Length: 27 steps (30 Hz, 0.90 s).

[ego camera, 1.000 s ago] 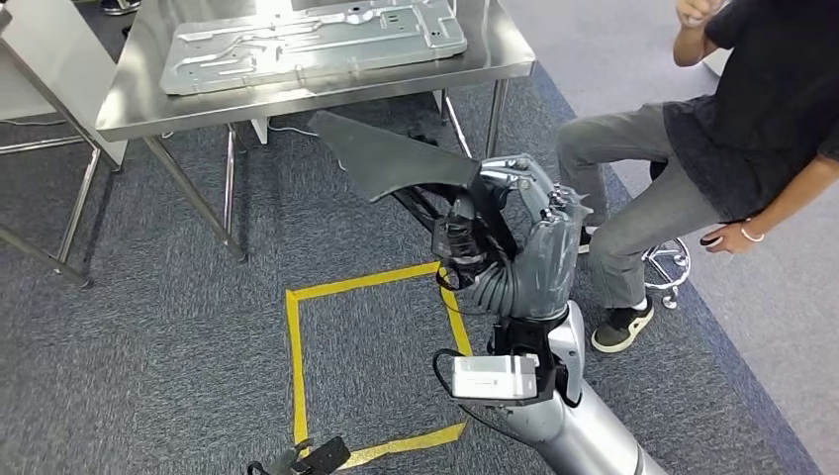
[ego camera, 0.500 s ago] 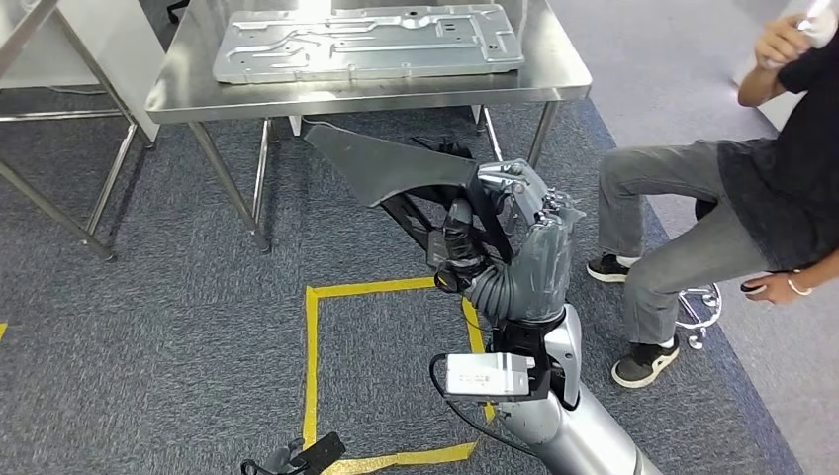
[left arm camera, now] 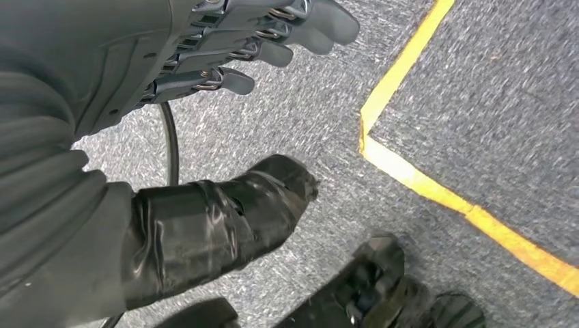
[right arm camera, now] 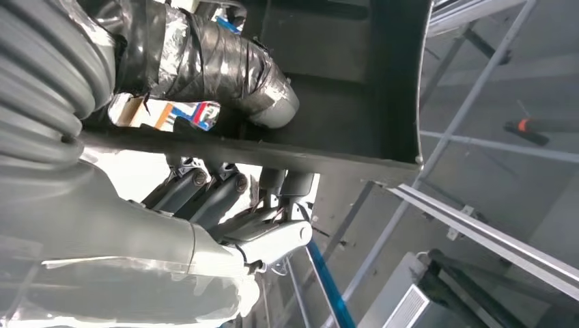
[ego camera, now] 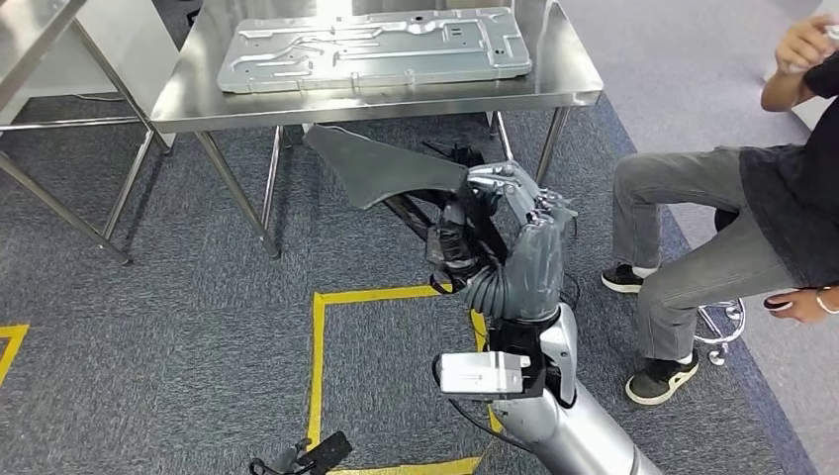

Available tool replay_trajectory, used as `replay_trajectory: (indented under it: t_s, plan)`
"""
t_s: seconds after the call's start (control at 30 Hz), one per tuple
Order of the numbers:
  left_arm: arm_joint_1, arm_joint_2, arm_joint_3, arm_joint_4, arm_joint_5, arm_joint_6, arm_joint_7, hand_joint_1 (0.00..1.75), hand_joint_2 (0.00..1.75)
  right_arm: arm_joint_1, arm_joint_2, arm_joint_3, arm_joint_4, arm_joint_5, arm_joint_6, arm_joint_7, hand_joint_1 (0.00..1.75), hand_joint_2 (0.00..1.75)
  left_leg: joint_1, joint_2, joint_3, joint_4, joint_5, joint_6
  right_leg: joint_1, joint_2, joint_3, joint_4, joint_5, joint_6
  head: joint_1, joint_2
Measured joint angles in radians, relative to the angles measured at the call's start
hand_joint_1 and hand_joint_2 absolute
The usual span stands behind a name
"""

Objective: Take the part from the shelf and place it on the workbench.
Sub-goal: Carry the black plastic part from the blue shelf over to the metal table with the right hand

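While the head view looks down on the whole scene, it shows the right hand raised in front of the robot, with its fingers closed around the dark part, a flat black piece with a frame of thin bars under it. The part is held in the air above the grey carpet, near the front edge of the steel workbench but not touching it. On the workbench lies a large silver metal plate. A person sits on a stool at the right side, well apart from the hand. Yellow tape marks a square on the carpet below the arm. From the right wrist view the grip is seen from close: the thumb, wrapped in black tape, presses on one side of the dark panel, and the darker fingers curl on the other side; the beams and pipes of the ceiling are behind. In the left wrist view the left hand hangs over the carpet beside the tape line; its fingers are stretched out and a little apart, the thumb away from them, and it holds nothing.
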Motion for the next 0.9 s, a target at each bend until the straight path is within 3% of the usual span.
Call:
replay_trajectory:
  t_s: [0.07, 0.1, 0.13, 0.2, 0.23, 0.27, 0.4, 0.47, 0.53, 0.57, 0.6, 0.63, 0.7, 0.73, 0.8, 0.9]
  plan:
    - [0.0, 0.0, 0.0, 0.001, 0.001, 0.0, 0.001, 0.0, 1.75, 0.001, 0.0, 0.0, 0.002, 0.0, 0.0, -0.001, 1.75, 1.75, 0.005, 0.004, -0.068, 0.102, -0.022, -0.006, 0.0, -0.002, 0.005, 0.0, -0.007, -0.002, -0.001, 0.0]
    - [0.0, 0.0, 0.0, 0.001, 0.001, 0.0, 0.002, 0.0, 1.75, 0.002, 0.0, 0.0, 0.003, -0.001, 0.0, -0.001, 1.75, 1.75, 0.005, 0.005, -0.083, 0.111, -0.008, -0.007, 0.0, -0.001, 0.009, 0.001, -0.011, -0.002, -0.001, 0.0]
    - [0.0, 0.0, 0.0, 0.001, 0.001, 0.0, 0.003, 0.0, 1.75, 0.002, 0.0, 0.0, 0.004, -0.003, 0.0, -0.002, 1.75, 1.75, 0.006, 0.007, -0.077, 0.084, 0.024, -0.006, 0.0, -0.001, 0.015, 0.001, -0.015, -0.001, -0.001, 0.0]
    - [-0.003, 0.0, 0.0, 0.001, 0.002, 0.0, 0.004, 0.0, 1.75, 0.002, 0.0, 0.0, 0.005, -0.006, 0.0, -0.003, 1.75, 1.75, 0.004, 0.01, -0.023, -0.04, 0.098, -0.001, 0.001, -0.001, 0.031, 0.0, -0.026, 0.005, -0.001, 0.0]
    - [-0.005, 0.0, 0.0, 0.001, 0.002, 0.0, 0.003, 0.0, 1.75, 0.001, 0.0, 0.0, 0.005, -0.008, 0.0, -0.005, 1.75, 1.75, 0.001, 0.01, 0.003, -0.095, 0.117, 0.003, 0.002, -0.001, 0.036, 0.0, -0.031, 0.009, -0.001, 0.0]
    - [-0.006, 0.0, 0.001, 0.002, 0.002, -0.002, -0.002, 0.0, 1.75, 0.001, 0.0, 0.0, 0.005, -0.01, 0.0, -0.008, 1.75, 1.75, -0.002, 0.011, 0.019, -0.128, 0.122, 0.007, 0.003, -0.001, 0.039, -0.001, -0.035, 0.014, 0.0, 0.0]
    - [0.006, 0.011, 0.005, 0.004, 0.01, -0.021, -0.042, 0.0, 1.75, 0.0, 0.001, 0.001, 0.006, -0.012, 0.0, -0.025, 1.75, 1.75, -0.001, 0.009, 0.037, -0.151, 0.11, 0.024, 0.005, -0.003, 0.043, 0.0, -0.049, 0.032, 0.001, 0.0]
    - [0.009, 0.02, 0.007, 0.005, 0.014, -0.026, -0.049, 0.0, 1.75, -0.001, 0.002, 0.002, 0.007, -0.008, 0.0, -0.026, 1.75, 1.75, 0.003, 0.008, 0.052, -0.161, 0.107, 0.035, 0.004, -0.002, 0.013, 0.067, -0.084, 0.038, 0.004, 0.0]
    - [0.008, 0.024, 0.007, 0.005, 0.012, -0.018, -0.032, 0.0, 1.75, 0.003, 0.002, 0.002, 0.009, -0.01, 0.0, -0.025, 1.75, 1.75, 0.001, 0.007, 0.06, -0.162, 0.1, 0.044, 0.004, 0.0, -0.059, 0.198, -0.131, 0.04, 0.006, 0.0]
    - [0.008, 0.023, 0.007, 0.005, 0.011, -0.012, -0.02, 0.0, 1.75, 0.007, 0.002, 0.002, 0.009, -0.014, 0.0, -0.025, 1.75, 1.75, 0.0, 0.006, 0.064, -0.161, 0.096, 0.047, 0.004, 0.0, -0.094, 0.249, -0.14, 0.04, 0.006, 0.0]
    - [0.008, 0.022, 0.007, 0.005, 0.009, -0.006, -0.009, 0.0, 1.75, 0.011, 0.002, 0.002, 0.01, -0.02, 0.0, -0.027, 1.75, 1.75, -0.001, 0.004, 0.068, -0.159, 0.091, 0.048, 0.004, 0.0, -0.116, 0.272, -0.132, 0.04, 0.006, 0.0]
    - [0.008, 0.02, 0.007, 0.005, 0.007, -0.002, -0.003, 0.0, 1.75, 0.014, 0.002, 0.002, 0.01, -0.025, 0.0, -0.03, 1.75, 1.75, -0.001, 0.002, 0.073, -0.157, 0.086, 0.048, 0.004, 0.0, -0.119, 0.255, -0.103, 0.039, 0.006, 0.0]
    - [0.007, 0.017, 0.007, 0.005, 0.009, 0.005, -0.001, 0.0, 1.75, 0.015, 0.002, 0.002, 0.011, -0.031, 0.0, -0.038, 1.75, 1.75, -0.001, -0.003, 0.084, -0.15, 0.073, 0.044, 0.004, 0.002, -0.078, 0.137, -0.022, 0.034, 0.006, 0.0]
    - [0.006, 0.016, 0.008, 0.005, 0.014, 0.004, -0.007, 0.0, 1.75, 0.015, 0.002, 0.002, 0.011, -0.031, 0.0, -0.042, 1.75, 1.75, -0.003, -0.005, 0.087, -0.146, 0.066, 0.04, 0.005, 0.003, -0.051, 0.077, 0.004, 0.031, 0.006, 0.0]
    - [0.007, 0.019, 0.012, 0.006, 0.03, -0.001, -0.029, 0.0, 1.75, 0.013, 0.006, 0.003, 0.014, -0.029, 0.0, -0.043, 1.75, 1.75, -0.005, -0.007, 0.087, -0.143, 0.059, 0.031, 0.008, 0.006, -0.024, 0.02, 0.014, 0.026, 0.005, 0.0]
    - [0.012, 0.03, 0.026, 0.006, 0.052, -0.01, -0.052, 0.0, 1.75, 0.005, 0.014, 0.008, 0.024, -0.019, 0.0, -0.032, 1.75, 1.75, -0.004, -0.005, 0.086, -0.142, 0.053, 0.015, 0.006, 0.007, -0.017, 0.006, 0.011, 0.015, 0.005, 0.0]
